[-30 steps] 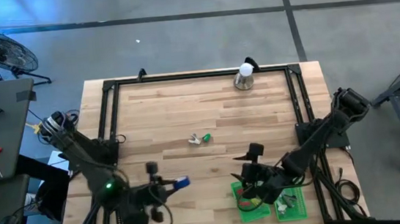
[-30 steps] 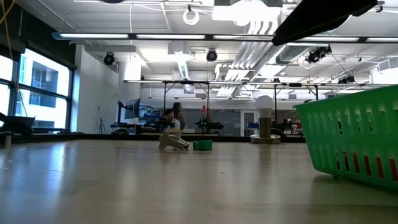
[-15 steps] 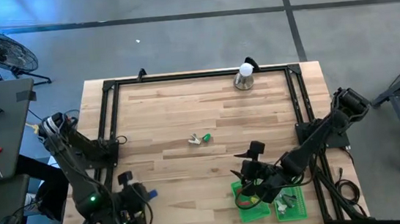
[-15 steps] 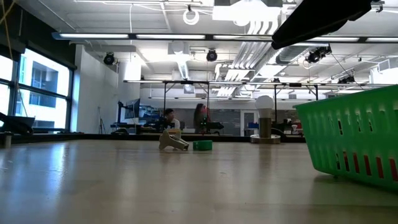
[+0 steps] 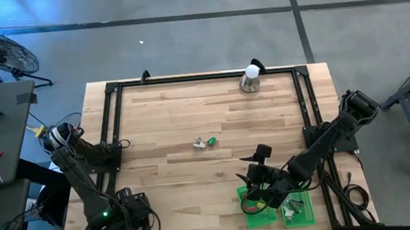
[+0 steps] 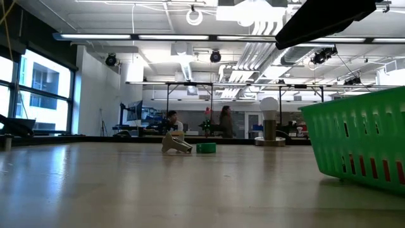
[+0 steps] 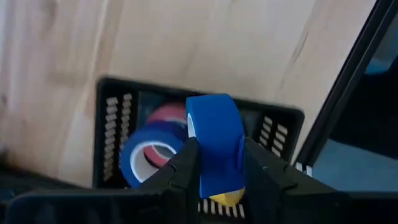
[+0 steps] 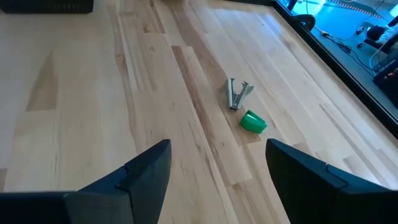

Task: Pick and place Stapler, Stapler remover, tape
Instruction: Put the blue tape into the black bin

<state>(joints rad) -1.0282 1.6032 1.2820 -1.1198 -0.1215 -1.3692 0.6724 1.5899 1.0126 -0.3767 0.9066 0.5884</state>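
Left hand (image 7: 214,163): clamped on a blue tape roll (image 7: 212,146), poised over the black basket (image 7: 107,134) at the surface's near left corner.
Already in: a blue roll (image 7: 149,160) and a pink roll (image 7: 168,114) lie inside that basket; a yellow one (image 7: 226,197) peeks out below the held roll.
Right hand (image 8: 214,168): fingers spread wide, empty, above the green basket (image 5: 258,217) at the near right.
Left to do: a metal stapler remover (image 8: 236,93) and a small green piece (image 8: 253,122) lie mid-surface (image 8: 93,93), uncollected.
Judgement: tape nearly sorted; release pending.
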